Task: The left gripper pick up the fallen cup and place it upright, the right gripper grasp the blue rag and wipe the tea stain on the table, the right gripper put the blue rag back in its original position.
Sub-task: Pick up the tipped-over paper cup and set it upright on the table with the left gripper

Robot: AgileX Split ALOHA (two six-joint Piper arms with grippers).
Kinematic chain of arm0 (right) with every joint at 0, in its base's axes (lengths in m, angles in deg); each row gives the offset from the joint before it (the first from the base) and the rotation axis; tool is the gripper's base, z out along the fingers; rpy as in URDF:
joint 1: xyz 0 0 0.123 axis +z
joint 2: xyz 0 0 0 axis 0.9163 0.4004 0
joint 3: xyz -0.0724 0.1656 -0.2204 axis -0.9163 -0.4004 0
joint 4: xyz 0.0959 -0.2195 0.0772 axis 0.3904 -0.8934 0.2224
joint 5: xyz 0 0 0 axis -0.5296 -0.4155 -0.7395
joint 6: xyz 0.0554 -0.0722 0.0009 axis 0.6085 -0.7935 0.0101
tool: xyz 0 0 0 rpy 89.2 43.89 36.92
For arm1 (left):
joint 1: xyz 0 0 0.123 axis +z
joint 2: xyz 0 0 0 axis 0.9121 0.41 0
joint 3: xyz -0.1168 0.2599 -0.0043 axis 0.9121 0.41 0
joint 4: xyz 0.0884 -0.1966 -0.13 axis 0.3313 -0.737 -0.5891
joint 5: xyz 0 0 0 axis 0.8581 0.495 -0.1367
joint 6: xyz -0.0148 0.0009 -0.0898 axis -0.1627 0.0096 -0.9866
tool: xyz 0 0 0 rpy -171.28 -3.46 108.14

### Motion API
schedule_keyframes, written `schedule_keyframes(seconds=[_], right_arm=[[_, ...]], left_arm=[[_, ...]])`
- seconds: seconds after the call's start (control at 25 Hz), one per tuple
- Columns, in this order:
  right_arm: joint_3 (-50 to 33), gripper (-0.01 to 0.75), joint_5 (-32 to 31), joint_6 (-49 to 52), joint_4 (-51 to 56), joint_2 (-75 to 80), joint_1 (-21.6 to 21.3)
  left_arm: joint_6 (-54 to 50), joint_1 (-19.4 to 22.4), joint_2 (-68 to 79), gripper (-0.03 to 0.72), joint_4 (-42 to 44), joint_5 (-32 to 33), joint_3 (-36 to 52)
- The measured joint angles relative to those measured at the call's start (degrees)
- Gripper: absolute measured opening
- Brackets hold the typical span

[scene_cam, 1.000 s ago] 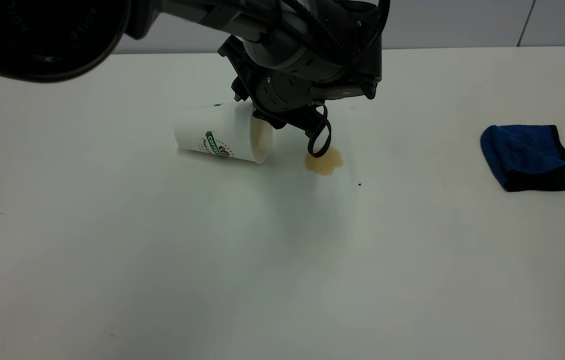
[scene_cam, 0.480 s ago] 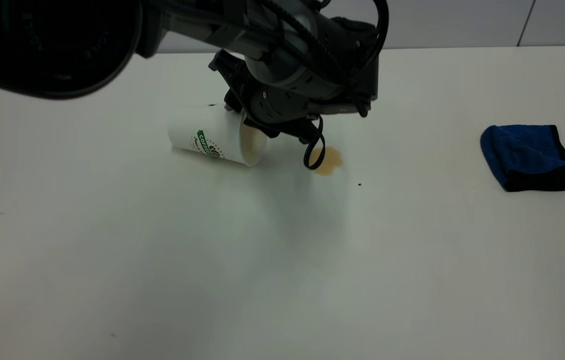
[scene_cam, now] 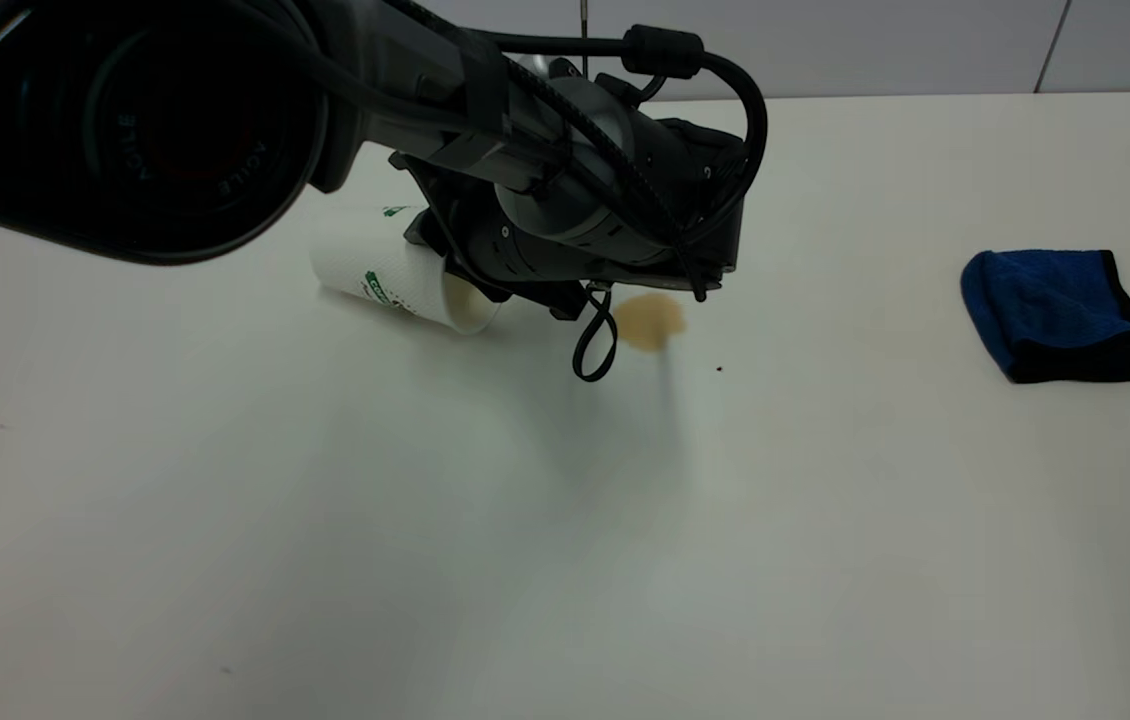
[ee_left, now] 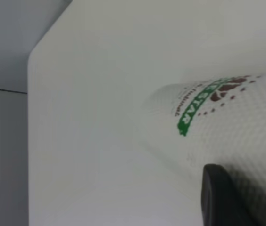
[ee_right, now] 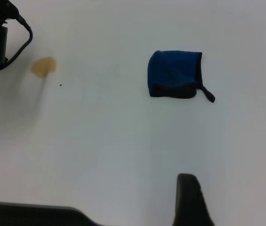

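Note:
The fallen cup (scene_cam: 375, 275) is white with a green banner logo and lies tilted on its side, its tan-stained mouth facing right. My left gripper (scene_cam: 450, 275) is closing on it near the mouth; in the left wrist view one black finger (ee_left: 222, 200) presses on the cup's wall (ee_left: 236, 122). The tea stain (scene_cam: 650, 320) is a light-brown blotch just right of the left arm's head, also in the right wrist view (ee_right: 44, 66). The blue rag (scene_cam: 1055, 310) lies folded at the far right, untouched (ee_right: 173, 73). My right gripper (ee_right: 137, 212) hovers high over the table, open and empty, one finger (ee_right: 189, 200) showing.
The white table (scene_cam: 565, 550) spreads wide in front of the cup and stain. A loose black cable loop (scene_cam: 593, 350) hangs from the left arm next to the stain. A tiny dark speck lies right of the stain. The table's far corner (ee_left: 34, 56) shows in the left wrist view.
My left gripper has moved left and toward the front with the cup in it, away from the stain. The cup's mouth end has swung round. The rag has not moved.

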Motion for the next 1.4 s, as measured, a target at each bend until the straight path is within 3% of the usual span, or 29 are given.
schedule_keyframes(seconds=[0.24, 0.52, 0.84, 1.12, 1.4], right_arm=[[0.0, 0.509, 0.0, 0.3, 0.0, 0.0, 0.0], [0.0, 0.509, 0.0, 0.0, 0.0, 0.0, 0.0], [0.0, 0.509, 0.0, 0.0, 0.0, 0.0, 0.0], [0.0, 0.509, 0.0, 0.0, 0.0, 0.0, 0.0], [0.0, 0.509, 0.0, 0.0, 0.0, 0.0, 0.0]], left_arm=[[0.6, 0.6, 0.0, 0.036, 3.1, 1.8, 0.0], [6.6, 1.9, -3.3, 0.010, 3.1, 1.9, -0.1], [11.8, 11.7, -14.2, 0.010, -15.7, 2.2, -6.7], [25.6, 21.5, -16.7, 0.010, -38.3, 2.2, -11.5], [34.5, 27.7, -16.7, 0.010, -56.0, -1.3, -11.6]])
